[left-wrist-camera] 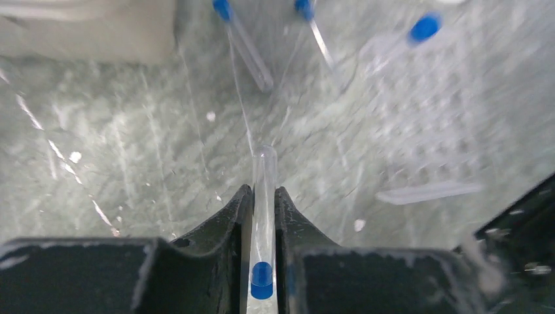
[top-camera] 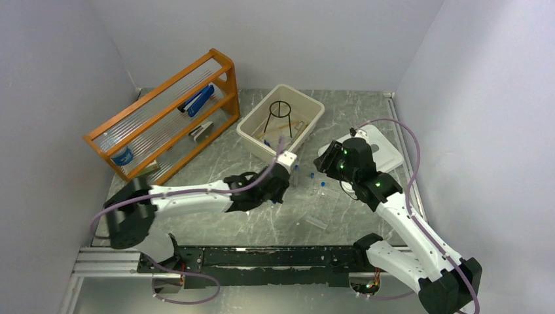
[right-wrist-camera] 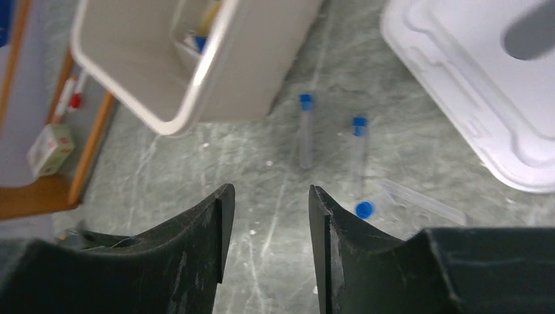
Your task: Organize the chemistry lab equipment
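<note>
We find the tripod (top-camera: 280,112) already in the tub (top-camera: 307,127). Our left gripper (left-wrist-camera: 263,199) clamps one vial (left-wrist-camera: 264,167), the right gripper (right-wrist-camera: 268,196) gapes empty, and other vials (right-wrist-camera: 305,134) lie loose near the tub.

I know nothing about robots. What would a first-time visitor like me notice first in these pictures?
Probably the bright orange wooden rack at the back left of the table, beside a beige tub holding a black wire tripod. Then the left tool, shut on a clear blue-capped vial, while more loose vials lie ahead of the open right tool.
</note>
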`<state>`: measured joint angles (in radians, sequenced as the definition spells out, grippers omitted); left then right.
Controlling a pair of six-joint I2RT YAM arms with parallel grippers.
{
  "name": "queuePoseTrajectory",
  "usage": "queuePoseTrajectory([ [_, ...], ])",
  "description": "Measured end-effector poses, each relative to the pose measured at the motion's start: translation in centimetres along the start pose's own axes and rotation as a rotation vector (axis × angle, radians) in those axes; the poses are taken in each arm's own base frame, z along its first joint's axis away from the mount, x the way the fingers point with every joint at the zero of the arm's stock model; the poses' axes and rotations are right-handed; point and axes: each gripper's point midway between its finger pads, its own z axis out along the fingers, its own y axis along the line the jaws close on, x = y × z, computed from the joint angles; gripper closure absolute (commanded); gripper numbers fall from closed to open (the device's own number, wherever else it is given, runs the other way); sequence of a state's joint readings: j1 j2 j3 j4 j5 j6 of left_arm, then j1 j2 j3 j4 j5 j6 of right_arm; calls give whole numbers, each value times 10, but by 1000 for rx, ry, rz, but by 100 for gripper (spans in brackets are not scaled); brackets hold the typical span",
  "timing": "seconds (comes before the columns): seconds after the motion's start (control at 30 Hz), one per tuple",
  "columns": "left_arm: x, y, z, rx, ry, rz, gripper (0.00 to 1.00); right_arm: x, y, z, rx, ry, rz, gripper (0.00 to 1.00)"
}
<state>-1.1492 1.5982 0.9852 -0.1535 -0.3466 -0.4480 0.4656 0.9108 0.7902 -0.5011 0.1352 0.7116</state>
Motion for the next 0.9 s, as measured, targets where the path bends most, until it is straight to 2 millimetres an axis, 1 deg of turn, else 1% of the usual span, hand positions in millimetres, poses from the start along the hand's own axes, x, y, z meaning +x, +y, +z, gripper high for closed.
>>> queuePoseTrajectory([
  [0.1, -41, 3, -27, 43, -121, -119, 82, 0, 21, -3, -117, 8, -13, 44],
  [0.2, -75, 17, -50, 69, -226, -257, 83, 11, 38, -4, -244, 45, -31, 37],
  [0.3, -105, 29, -71, 95, -320, -384, 83, 23, 55, -9, -373, 80, -43, 30],
  [0.4, -129, 32, -88, 137, -398, -493, 82, 30, 73, -19, -509, 98, -47, 26],
  [0.47, -140, 33, -93, 162, -427, -543, 82, 31, 86, -25, -601, 99, -43, 25],
  [0.57, -148, 29, -93, 193, -437, -586, 82, 30, 104, -33, -709, 111, -28, 25],
  [0.7, -157, 22, -91, 225, -435, -614, 82, 27, 120, -34, -787, 121, -14, 26],
  [0.8, -160, 19, -92, 247, -436, -633, 82, 27, 126, -29, -807, 133, 0, 31],
  [0.9, -163, 18, -93, 259, -441, -652, 81, 28, 130, -25, -820, 148, 13, 41],
])
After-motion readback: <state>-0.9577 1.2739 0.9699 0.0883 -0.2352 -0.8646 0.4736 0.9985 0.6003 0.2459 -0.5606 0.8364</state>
